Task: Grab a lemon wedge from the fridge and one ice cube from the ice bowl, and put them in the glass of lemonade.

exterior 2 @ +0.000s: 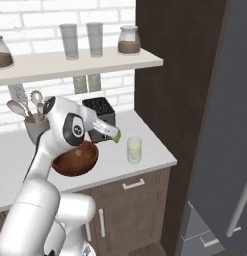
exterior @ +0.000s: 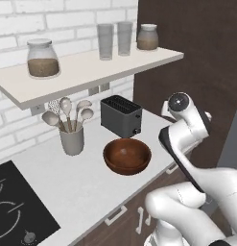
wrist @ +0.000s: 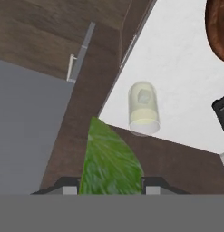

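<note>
The gripper (wrist: 111,188) is closed on a green wedge (wrist: 111,158), which sits between its two fingertips (wrist: 68,188) and points out ahead of them; in the right base view the green piece (exterior 2: 116,136) shows at the end of the hand, above the counter (exterior 2: 155,152). Just beyond it stands the glass of lemonade (exterior 2: 134,149), upright near the counter's front corner, with a small pale lump inside. Left of the glass lies the ice bowl (exterior: 127,155), and farther back the black toaster (exterior: 121,116). The grey fridge (exterior 2: 220,150) stands to the right.
</note>
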